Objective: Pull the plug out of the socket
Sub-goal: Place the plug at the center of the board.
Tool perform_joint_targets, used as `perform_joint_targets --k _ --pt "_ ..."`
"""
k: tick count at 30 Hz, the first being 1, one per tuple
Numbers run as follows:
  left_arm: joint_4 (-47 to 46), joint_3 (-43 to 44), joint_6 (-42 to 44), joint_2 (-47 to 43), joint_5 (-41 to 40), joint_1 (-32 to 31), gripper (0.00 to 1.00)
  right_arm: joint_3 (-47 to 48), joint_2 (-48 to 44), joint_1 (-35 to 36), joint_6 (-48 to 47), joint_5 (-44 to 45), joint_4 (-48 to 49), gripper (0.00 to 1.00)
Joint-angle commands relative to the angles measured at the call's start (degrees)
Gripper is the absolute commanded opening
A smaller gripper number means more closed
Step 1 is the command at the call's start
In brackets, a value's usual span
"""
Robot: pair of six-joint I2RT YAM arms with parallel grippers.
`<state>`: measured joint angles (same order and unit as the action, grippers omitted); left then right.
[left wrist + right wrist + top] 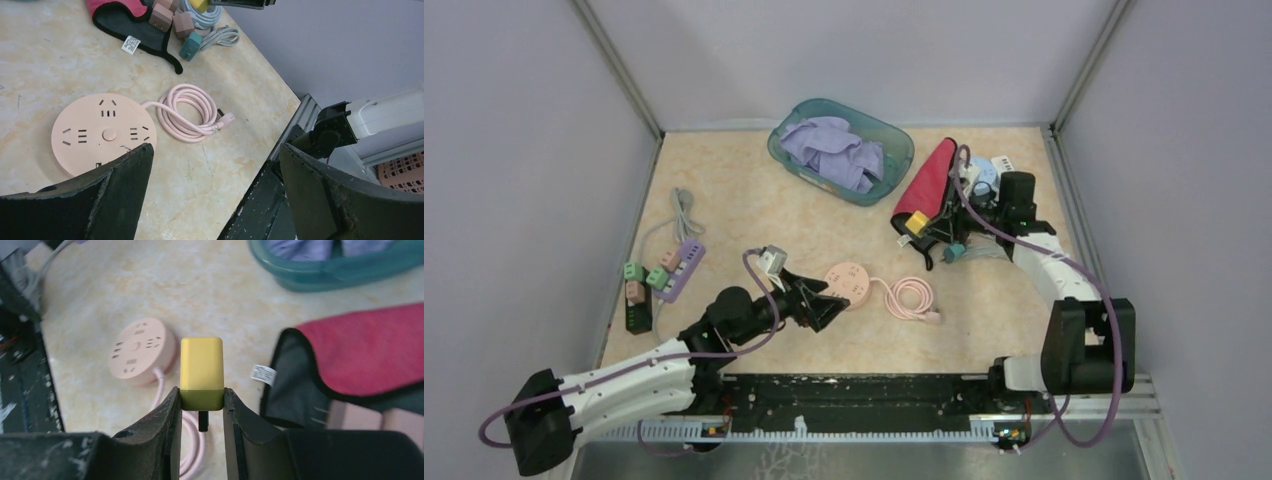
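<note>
A round pink socket [849, 280] lies flat on the table, with no plug in the slots that show on its top face [103, 134]. Its pink cable [911, 297] is coiled just to its right. The yellow plug [201, 371] hangs in the air away from the socket, one dark prong showing under it. My right gripper [201, 395] is shut on the plug's lower end, up near the red cloth [927, 180]. My left gripper [216, 150] stands wide open beside the socket's near edge, nothing between its fingers.
A teal basket [894, 150] of purple cloth stands at the back. Loose pinkish plugs [170, 17], a teal plug [190, 46] and a grey cord lie by the red and black cloth. At the far left is a purple power strip [679, 268] with green and pink plugs.
</note>
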<state>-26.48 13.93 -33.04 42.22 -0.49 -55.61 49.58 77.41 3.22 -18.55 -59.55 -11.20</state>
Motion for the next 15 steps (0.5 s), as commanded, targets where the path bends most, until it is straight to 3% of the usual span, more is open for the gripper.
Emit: perform_joint_targets --k 1,9,15 --pt "0.38 -0.56 -2.85 0.94 -1.61 -0.02 1.00 -3.04 -3.39 -3.65 16.46 14.62 16.45 0.00" --pt "0.81 -0.93 -3.26 1.00 -2.40 0.06 1.00 -5.93 -3.44 -4.45 24.57 41.52 23.45 0.00" --pt "0.73 -1.71 -3.46 0.10 -2.88 0.07 1.00 -2.96 0.62 -4.82 27.65 52.23 20.32 0.02"
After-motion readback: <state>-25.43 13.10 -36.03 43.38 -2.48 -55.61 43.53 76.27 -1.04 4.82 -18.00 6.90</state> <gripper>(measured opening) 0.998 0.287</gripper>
